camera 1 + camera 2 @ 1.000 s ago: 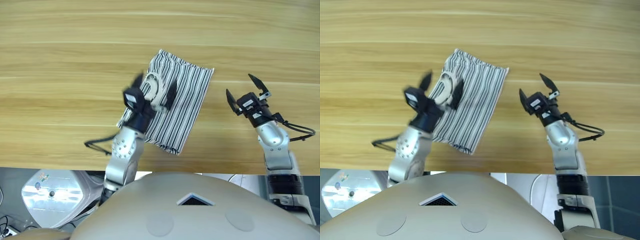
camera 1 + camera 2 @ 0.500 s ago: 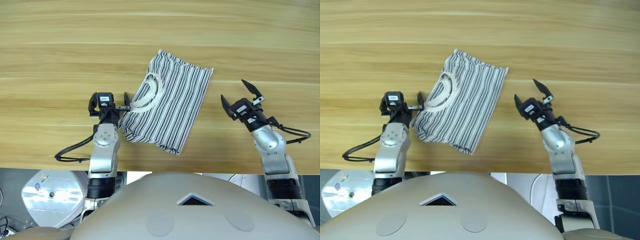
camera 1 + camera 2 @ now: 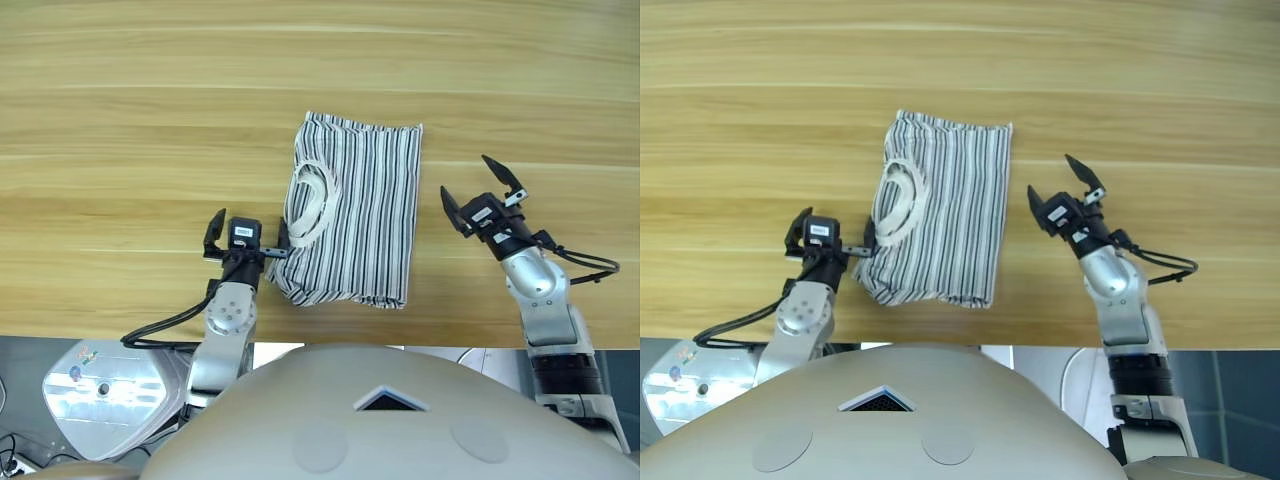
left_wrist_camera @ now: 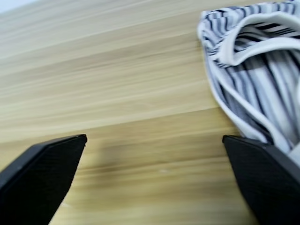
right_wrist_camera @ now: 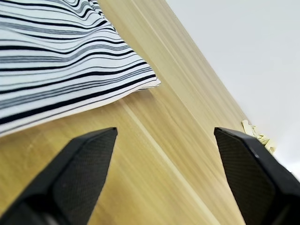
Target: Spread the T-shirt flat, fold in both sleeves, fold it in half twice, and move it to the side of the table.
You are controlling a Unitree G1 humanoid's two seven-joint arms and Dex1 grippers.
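Observation:
The T-shirt point(image 3: 360, 215), white with dark stripes, lies folded into a compact rectangle near the table's front edge, its white collar point(image 3: 312, 198) showing on its left side. My left gripper point(image 3: 246, 238) sits low just left of the shirt's near corner, open, one fingertip touching the cloth's edge. In the left wrist view the shirt point(image 4: 262, 84) lies beside one black finger point(image 4: 262, 178). My right gripper point(image 3: 484, 192) stands open a little to the right of the shirt, holding nothing. The right wrist view has the shirt's far corner point(image 5: 136, 79) ahead of the open fingers.
The wooden table point(image 3: 150, 110) stretches wide behind and to both sides of the shirt. Its front edge point(image 3: 100, 335) runs just below the grippers. A white wall point(image 5: 243, 51) lies past the table's far end in the right wrist view.
My left gripper came off the shirt, swung out left, then settled low by its near-left corner. The shirt turned from slanted to square with the table. The right gripper drew slightly nearer the shirt.

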